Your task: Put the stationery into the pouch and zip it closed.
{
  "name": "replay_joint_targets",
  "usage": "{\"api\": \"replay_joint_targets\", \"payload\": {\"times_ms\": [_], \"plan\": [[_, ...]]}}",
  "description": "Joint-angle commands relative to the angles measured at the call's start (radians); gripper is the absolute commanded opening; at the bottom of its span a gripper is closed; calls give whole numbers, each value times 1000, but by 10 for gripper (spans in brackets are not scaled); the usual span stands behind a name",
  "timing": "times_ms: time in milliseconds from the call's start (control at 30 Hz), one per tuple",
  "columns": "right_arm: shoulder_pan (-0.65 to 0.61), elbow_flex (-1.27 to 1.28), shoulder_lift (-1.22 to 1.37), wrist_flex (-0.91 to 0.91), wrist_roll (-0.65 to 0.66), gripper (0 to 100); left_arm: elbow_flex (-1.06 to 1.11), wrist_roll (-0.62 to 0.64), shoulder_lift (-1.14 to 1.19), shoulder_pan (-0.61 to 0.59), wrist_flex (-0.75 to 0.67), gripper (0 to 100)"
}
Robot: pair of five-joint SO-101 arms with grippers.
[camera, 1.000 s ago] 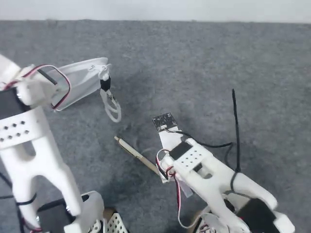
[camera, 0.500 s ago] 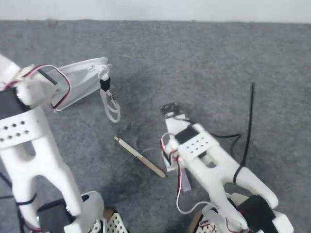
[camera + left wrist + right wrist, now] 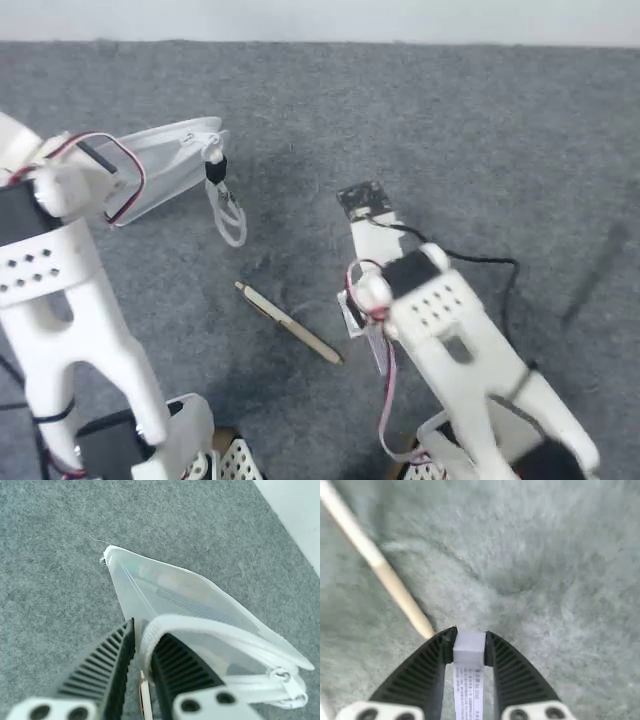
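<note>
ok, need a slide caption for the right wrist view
Right tool shut on an eraser, with the pen lying on the grey mat beside it.

Both arms white printed plastic w/ black servo blocks. Left arm (image 3: 60, 300): perforated plate, red/black wire loop (image 3: 132, 172) near wrist. Right arm (image 3: 470, 350): hole-grid plate, red & white wires, black cable (image 3: 480, 262). Left end effector (image 3: 145, 632) & right end effector (image 3: 469, 636): black ribbed jaws, white bases w/ screw holes.
</note>
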Motion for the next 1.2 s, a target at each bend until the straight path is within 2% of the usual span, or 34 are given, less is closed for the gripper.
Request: {"api": "replay_joint_targets", "payload": {"times_ms": [0, 167, 600, 833, 1000, 1167], "plan": [[15, 18, -240, 7, 18, 6, -13, 8, -49, 0, -40, 11], [16, 114, -478, -58, 12, 6, -13, 8, -57, 12, -40, 11], [10, 249, -906, -216, 12, 6, -21, 6, -58, 245, -38, 11], [10, 299, -1018, -400, 14, 6, -21, 6, -58, 362, -46, 11], [1, 299, -1053, -601, 14, 6, -21, 6, -58, 367, -46, 11], [-91, 301, -1029, -862, 20, 6, -21, 6, -55, 367, -46, 11]]}}
